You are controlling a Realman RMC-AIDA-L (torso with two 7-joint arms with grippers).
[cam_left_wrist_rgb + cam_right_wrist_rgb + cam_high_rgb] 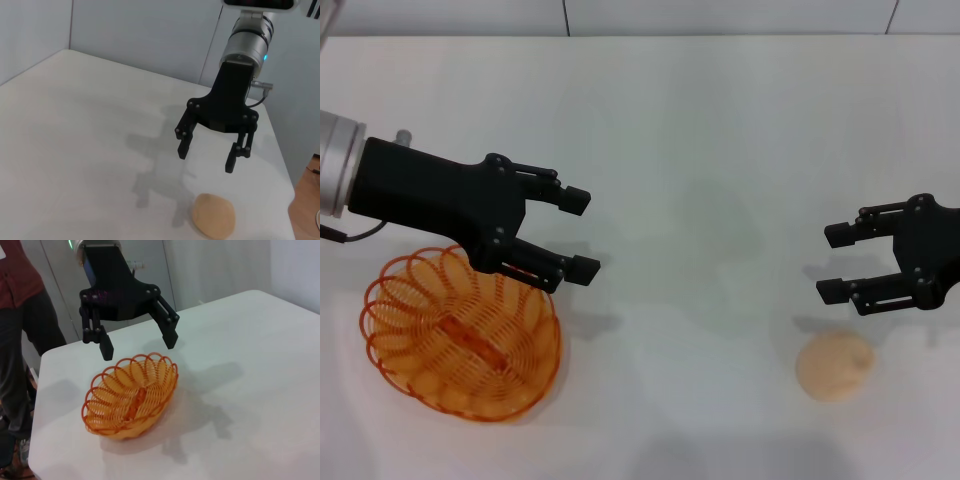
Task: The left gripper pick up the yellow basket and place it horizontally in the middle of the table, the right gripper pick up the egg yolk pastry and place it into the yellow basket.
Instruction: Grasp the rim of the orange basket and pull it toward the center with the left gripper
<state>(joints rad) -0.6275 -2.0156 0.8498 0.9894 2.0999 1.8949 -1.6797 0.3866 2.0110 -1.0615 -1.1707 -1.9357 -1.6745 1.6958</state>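
Basket (460, 345): yellow-orange wire, upright on the tabletop (700, 140), holding nothing, near the left edge.
Left claw (578, 233): above the basket's far rim, fingers spread wide, gripping nothing, not touching the basket.
Pastry (834, 366): on the tabletop, well apart from the basket, to its right.
Right claw (838, 263): near the pastry, on its side towards the back of the table, spread wide, empty.

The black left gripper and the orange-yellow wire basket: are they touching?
Apart. In the right wrist view the left gripper, open, hangs above the orange-yellow wire basket, with white table visible between fingertips and rim.
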